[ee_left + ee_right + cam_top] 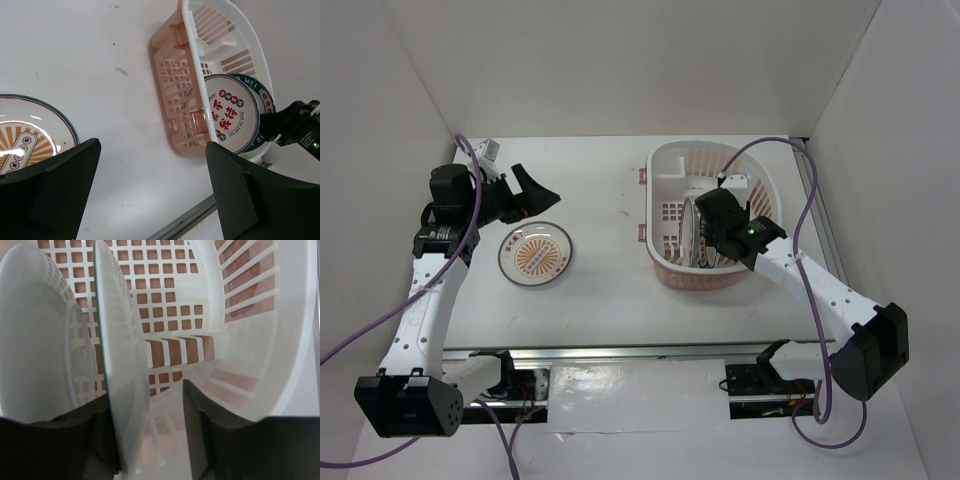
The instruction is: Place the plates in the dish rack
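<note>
The orange sunburst plate (534,253) (30,135) lies flat on the table at the left. My left gripper (525,195) (152,195) hovers just behind it, open and empty. Two plates stand on edge inside the dish rack (710,147) (175,90) (250,300): the red-marked one (227,112) (40,335) and, behind it, the blue-green rimmed one (264,100) (122,355). My right gripper (705,230) (150,430) reaches into the rack, jaws open astride the blue-green rimmed plate. Its left finger (75,435) is close against the plate, while the right finger (200,430) stands apart from it.
The rack sits at the table's right, with the white enclosure wall (880,150) beside it. A metal rail (640,352) runs along the near table edge. Purple cables (790,150) loop over the rack's far right corner.
</note>
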`<action>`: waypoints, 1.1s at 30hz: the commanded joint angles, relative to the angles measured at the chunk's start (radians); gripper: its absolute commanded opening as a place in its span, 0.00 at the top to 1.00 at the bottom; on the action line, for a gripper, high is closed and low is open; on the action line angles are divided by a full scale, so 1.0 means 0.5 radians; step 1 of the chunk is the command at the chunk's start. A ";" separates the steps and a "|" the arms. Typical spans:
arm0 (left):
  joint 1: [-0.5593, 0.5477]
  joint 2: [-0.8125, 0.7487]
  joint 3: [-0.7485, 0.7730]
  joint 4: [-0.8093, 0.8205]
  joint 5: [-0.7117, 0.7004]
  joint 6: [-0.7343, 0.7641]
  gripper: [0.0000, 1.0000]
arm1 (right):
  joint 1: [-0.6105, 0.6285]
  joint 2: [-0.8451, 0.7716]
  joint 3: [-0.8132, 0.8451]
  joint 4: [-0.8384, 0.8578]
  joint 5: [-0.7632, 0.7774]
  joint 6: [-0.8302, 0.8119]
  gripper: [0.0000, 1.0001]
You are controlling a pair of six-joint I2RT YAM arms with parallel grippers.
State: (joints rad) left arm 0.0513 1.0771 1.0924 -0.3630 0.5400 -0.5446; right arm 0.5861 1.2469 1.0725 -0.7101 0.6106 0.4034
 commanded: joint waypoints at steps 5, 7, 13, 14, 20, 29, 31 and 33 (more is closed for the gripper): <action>0.005 -0.047 0.006 0.054 -0.006 0.064 0.00 | 0.033 -0.027 0.122 -0.071 0.058 0.058 0.39; 0.005 -0.047 0.006 0.054 -0.006 0.064 0.00 | 0.033 -0.027 0.153 -0.114 0.058 0.058 0.35; 0.005 -0.028 0.006 0.054 -0.006 0.064 0.00 | 0.070 -0.067 0.269 -0.233 0.076 0.126 0.01; 0.005 -0.028 0.006 0.054 -0.006 0.083 0.00 | 0.070 -0.088 0.269 -0.270 0.101 0.150 0.01; 0.005 -0.007 0.006 0.030 -0.095 0.083 0.00 | 0.159 -0.131 0.579 -0.518 0.184 0.212 0.01; 0.093 -0.123 -0.371 -0.277 -0.776 -0.426 0.00 | 0.548 -0.192 0.947 -0.608 0.172 0.089 0.01; 0.137 -0.325 -0.621 -0.235 -0.871 -0.609 0.00 | 0.662 -0.242 0.923 -0.470 -0.008 -0.021 0.01; 0.158 -0.454 -0.773 -0.259 -0.978 -0.827 0.00 | 0.662 -0.242 0.880 -0.348 -0.211 -0.110 0.01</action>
State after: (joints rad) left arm 0.1184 0.9443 0.7746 -0.4683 0.1669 -0.7723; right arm 0.9031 1.1469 1.5139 -0.9791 0.6243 0.4252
